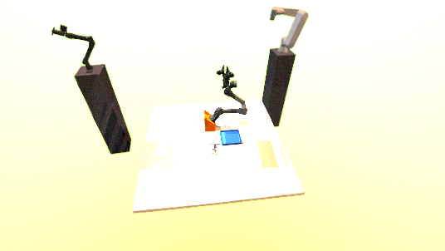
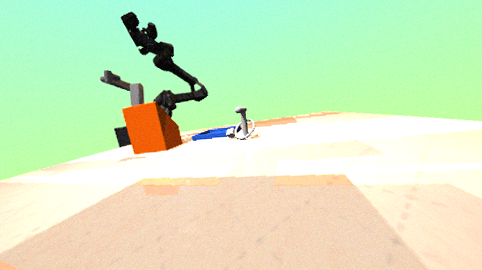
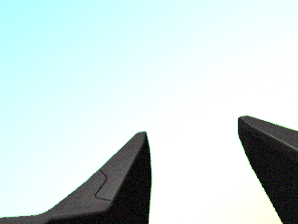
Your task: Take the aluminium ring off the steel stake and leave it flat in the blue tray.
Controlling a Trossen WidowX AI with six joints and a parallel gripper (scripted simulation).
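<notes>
Gripper point(image 1: 225, 68) point(image 2: 138, 25) point(image 3: 193, 132) raised, open, ring point(image 2: 253, 128) seemingly tilted.

It looks like a robotics lab or test bench area rather than a home or shop. A pale desk point(image 1: 187, 183) point(image 2: 299, 152) lies well below the jaws point(image 1: 225, 68) point(image 2: 138, 22), with an orange block point(image 1: 209, 124) point(image 2: 144, 129) bearing their arm. Beyond the desk's edges, well apart from the jaws, two dark pedestals, a left-hand one point(image 1: 104, 108) and a right-hand one point(image 1: 277, 87) in the top view, carry further robot arms.
</notes>
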